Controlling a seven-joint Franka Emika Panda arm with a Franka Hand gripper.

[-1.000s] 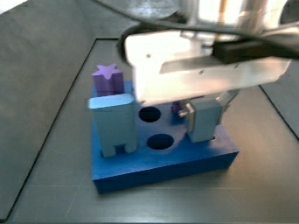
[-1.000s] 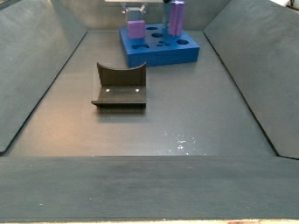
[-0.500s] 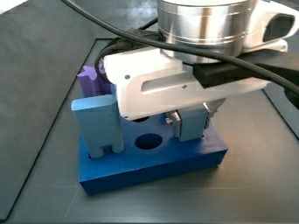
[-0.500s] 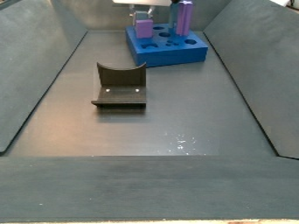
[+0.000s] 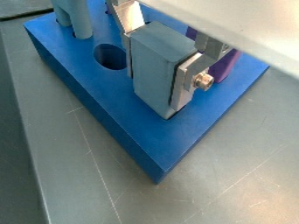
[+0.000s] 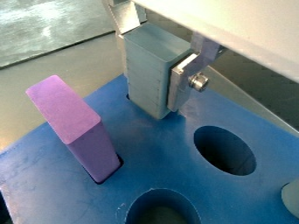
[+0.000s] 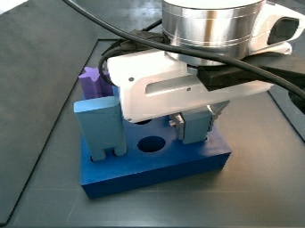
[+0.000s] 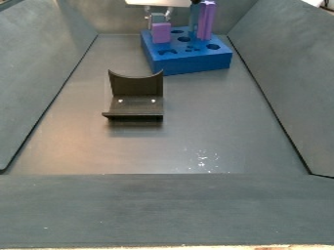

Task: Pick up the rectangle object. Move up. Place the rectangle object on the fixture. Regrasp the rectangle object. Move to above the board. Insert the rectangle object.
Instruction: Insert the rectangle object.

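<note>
The rectangle object (image 5: 152, 70) is a slate grey-blue bar standing upright, with my gripper (image 5: 156, 52) shut on its upper part between silver fingers (image 5: 187, 80). Its lower end meets the top of the royal-blue board (image 5: 140, 131) and appears sunk a little into a hole there. In both wrist views the bar (image 6: 149, 74) hides that hole, and the gripper (image 6: 155, 57) stays closed round it. In a side view the gripper (image 7: 194, 120) stands over the board (image 7: 155, 169). The dark fixture (image 8: 133, 96) sits empty mid-floor, well apart from the board (image 8: 189, 56).
A pink block (image 6: 73, 122) stands in the board beside the bar. A pale blue block (image 7: 98, 125) and a purple star piece (image 7: 93, 82) stand on the board's other side. Open round holes (image 6: 225, 149) lie near the bar. Sloped dark walls (image 8: 33, 78) border the floor.
Over the last second the gripper shifted a little with the rectangle object and the board. Since half a second ago nothing visibly moved.
</note>
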